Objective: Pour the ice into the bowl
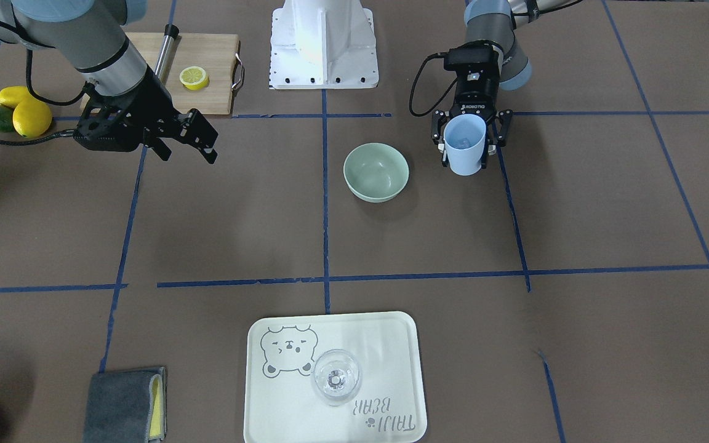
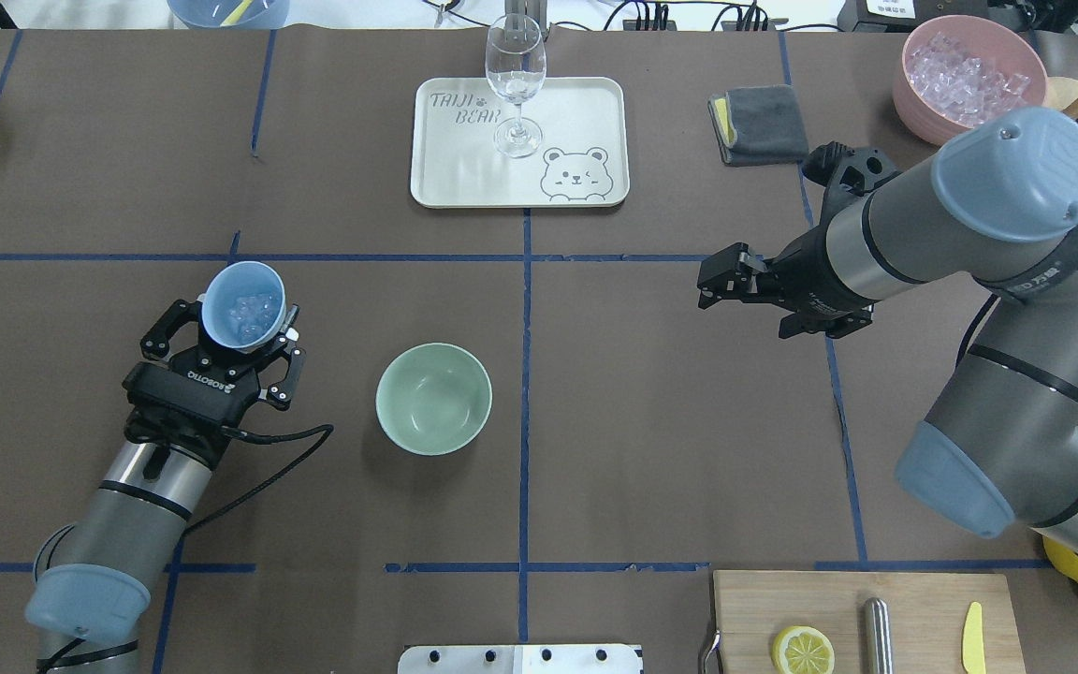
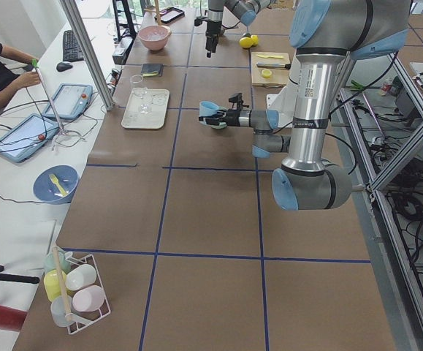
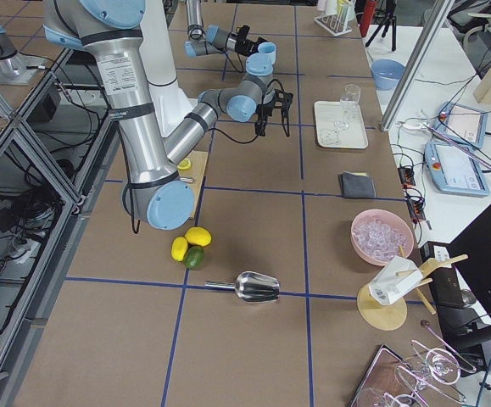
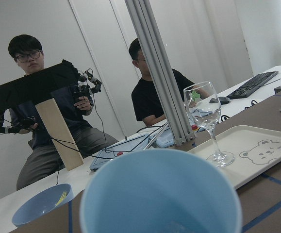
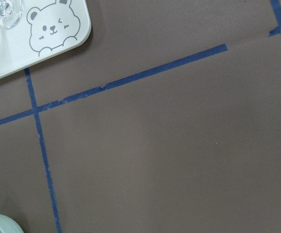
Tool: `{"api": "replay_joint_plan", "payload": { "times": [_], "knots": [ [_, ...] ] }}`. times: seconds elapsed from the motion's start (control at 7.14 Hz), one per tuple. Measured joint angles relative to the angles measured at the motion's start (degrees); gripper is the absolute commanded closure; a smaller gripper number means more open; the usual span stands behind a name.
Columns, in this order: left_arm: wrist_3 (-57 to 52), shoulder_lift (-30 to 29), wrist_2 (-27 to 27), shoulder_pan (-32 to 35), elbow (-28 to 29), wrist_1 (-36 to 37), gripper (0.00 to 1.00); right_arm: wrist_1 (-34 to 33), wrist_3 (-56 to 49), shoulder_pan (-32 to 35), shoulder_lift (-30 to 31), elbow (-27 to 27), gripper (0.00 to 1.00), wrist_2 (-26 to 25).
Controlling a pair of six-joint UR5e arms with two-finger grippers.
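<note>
My left gripper [image 2: 235, 326] is shut on a light blue cup [image 2: 241, 304] and holds it upright above the table. Small clear ice cubes [image 2: 249, 307] lie in the bottom of the cup. The cup also shows in the front view [image 1: 465, 147] and fills the bottom of the left wrist view [image 5: 159, 194]. The pale mint-green bowl [image 2: 433, 398] stands empty on the table to the right of the cup, a short gap away; it also shows in the front view [image 1: 376, 172]. My right gripper [image 2: 715, 285] is open and empty, well right of the bowl.
A cream tray [image 2: 576, 112] with a wine glass [image 2: 514, 75] stands at the far middle. A grey cloth [image 2: 762, 124] and a pink container of ice-like pieces [image 2: 969, 75] are at the far right. A cutting board [image 2: 913, 599] with a lemon half is near right.
</note>
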State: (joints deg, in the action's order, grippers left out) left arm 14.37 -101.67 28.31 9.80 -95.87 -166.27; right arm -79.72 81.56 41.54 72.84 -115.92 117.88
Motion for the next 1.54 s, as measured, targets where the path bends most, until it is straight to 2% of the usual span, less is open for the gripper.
{"api": "replay_joint_plan", "payload": {
  "times": [0.28, 0.42, 0.7, 0.98, 1.54],
  "knots": [
    [-10.57, -4.2, -0.27, -0.79, 1.04, 8.76, 1.0, 0.0, -0.09, -0.03, 0.01, 0.36, 0.0, -0.08],
    [-17.56, -5.27, -1.11, -0.79, 1.22, 10.83, 1.0, -0.02, -0.19, -0.01, -0.06, 0.47, 0.0, -0.1],
    [-33.4, -5.87, -3.07, -0.72, 1.18, 13.57, 1.0, -0.08, -0.26, -0.03, -0.17, 0.5, 0.0, -0.11],
    [-42.87, -6.01, -3.51, -0.89, 0.56, 19.94, 1.0, -0.09, -0.25, -0.05, -0.26, 0.45, 0.0, -0.11],
    [-52.71, -6.26, -3.53, -1.34, -4.43, 43.54, 1.0, -0.09, 0.24, 0.03, -0.08, 0.09, 0.0, -0.15]
  ]
}}
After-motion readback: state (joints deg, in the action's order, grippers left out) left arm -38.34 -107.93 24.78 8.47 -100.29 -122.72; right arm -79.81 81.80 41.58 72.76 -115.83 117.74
